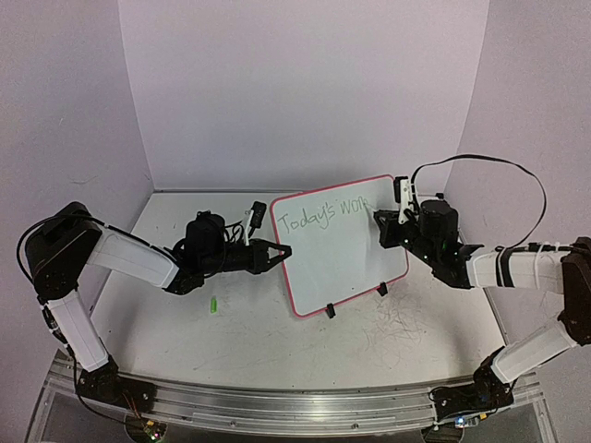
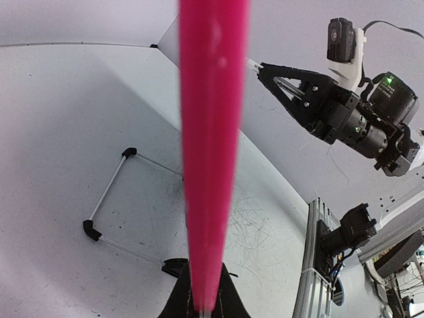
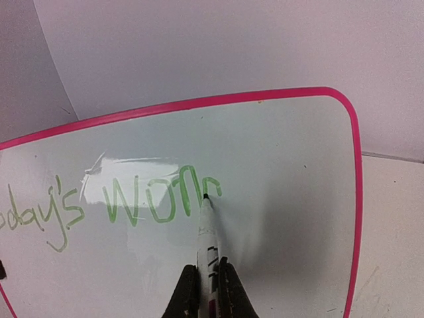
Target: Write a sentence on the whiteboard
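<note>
The whiteboard point(image 1: 342, 254) stands tilted on its black clip feet point(image 1: 330, 311) in the middle of the desk point(image 1: 231, 341), between the two arms. The left hand point(image 1: 282, 251) is closed on its red-pink rim point(image 2: 212, 132) at the left edge. The right hand point(image 3: 209, 295) is closed around a white marker point(image 3: 207, 228), and the marker's tip touches the board at the end of the green sentence point(image 3: 152, 199) (it reads "Today's" and then something like "wor"). A small green thing point(image 1: 214, 304) lies on the desk near the left arm; I cannot tell what it is.
</note>
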Action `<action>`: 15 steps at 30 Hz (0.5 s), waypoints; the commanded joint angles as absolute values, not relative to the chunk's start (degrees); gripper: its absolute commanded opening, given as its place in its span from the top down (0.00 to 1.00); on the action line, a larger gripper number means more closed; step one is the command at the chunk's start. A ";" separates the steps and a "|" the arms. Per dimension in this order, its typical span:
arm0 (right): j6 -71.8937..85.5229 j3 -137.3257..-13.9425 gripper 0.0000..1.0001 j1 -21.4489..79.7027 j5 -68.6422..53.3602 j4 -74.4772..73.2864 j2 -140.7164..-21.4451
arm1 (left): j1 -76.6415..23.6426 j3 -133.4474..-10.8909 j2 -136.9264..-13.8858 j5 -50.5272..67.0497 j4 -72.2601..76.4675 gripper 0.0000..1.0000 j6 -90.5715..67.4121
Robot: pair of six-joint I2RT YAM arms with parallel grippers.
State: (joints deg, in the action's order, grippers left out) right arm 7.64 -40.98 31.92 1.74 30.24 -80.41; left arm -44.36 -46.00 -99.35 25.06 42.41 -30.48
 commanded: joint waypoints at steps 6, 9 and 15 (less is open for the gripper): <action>8.35 -40.30 1.00 32.26 3.86 29.07 -79.14 | -44.58 -45.84 -96.87 25.92 42.49 1.00 -29.71; 8.27 -41.05 1.00 32.27 5.04 29.26 -79.66 | -44.56 -45.59 -96.61 25.82 42.49 1.00 -29.71; 8.20 -43.20 1.00 32.27 5.89 30.12 -81.28 | -44.56 -45.61 -96.60 25.84 42.48 1.00 -29.64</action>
